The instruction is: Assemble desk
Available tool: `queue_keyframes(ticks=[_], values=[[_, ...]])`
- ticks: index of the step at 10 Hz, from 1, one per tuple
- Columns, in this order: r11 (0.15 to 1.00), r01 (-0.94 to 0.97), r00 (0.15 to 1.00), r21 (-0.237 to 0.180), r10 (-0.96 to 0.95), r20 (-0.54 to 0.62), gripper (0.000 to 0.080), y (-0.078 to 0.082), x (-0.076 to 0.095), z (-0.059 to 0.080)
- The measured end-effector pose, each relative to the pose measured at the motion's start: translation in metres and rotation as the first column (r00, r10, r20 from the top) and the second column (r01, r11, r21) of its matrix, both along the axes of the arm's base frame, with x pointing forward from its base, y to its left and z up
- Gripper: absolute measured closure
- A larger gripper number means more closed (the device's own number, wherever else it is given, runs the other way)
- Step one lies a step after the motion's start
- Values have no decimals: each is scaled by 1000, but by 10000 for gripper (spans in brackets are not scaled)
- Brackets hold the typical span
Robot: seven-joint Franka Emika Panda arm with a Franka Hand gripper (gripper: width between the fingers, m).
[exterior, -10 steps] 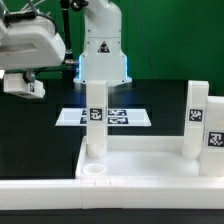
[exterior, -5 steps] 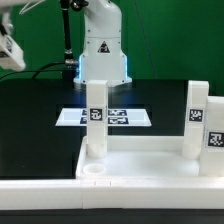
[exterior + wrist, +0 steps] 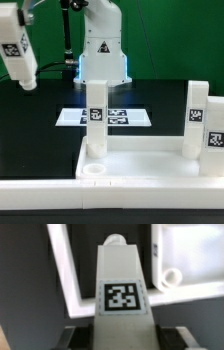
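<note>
Your gripper is clamped on a tagged leg; on the tabletop, one corner socket sits empty beside standing legs.

bright even light, soft wrist blur

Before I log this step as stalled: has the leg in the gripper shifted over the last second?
Yes. The leg now hangs upright at the exterior view's left edge, left of the robot base.
</note>
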State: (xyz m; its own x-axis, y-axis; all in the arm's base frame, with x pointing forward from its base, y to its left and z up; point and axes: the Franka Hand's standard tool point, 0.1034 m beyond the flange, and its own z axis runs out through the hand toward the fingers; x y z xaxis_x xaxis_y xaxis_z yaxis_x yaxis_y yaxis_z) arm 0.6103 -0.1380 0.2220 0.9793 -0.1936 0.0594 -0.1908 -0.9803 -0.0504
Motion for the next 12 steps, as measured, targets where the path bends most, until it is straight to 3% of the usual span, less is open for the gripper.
queue_keyframes(ticks=[2, 3, 4, 6, 7, 9, 10, 12], values=[[999, -21, 995, -29, 24, 95, 512, 33, 24, 25], [998, -18, 981, -57, 29, 193, 512, 24, 28, 23], [998, -8, 976, -69, 23, 215, 512, 22, 22, 16], [997, -7, 970, -82, 26, 242, 512, 22, 25, 15], [996, 20, 966, -82, 2, 257, 512, 32, 27, 6], [995, 58, 955, -87, -29, 296, 512, 71, 44, -24], [993, 72, 949, -89, -41, 312, 512, 81, 48, -33], [993, 74, 949, -90, -42, 312, 512, 81, 48, -35]])
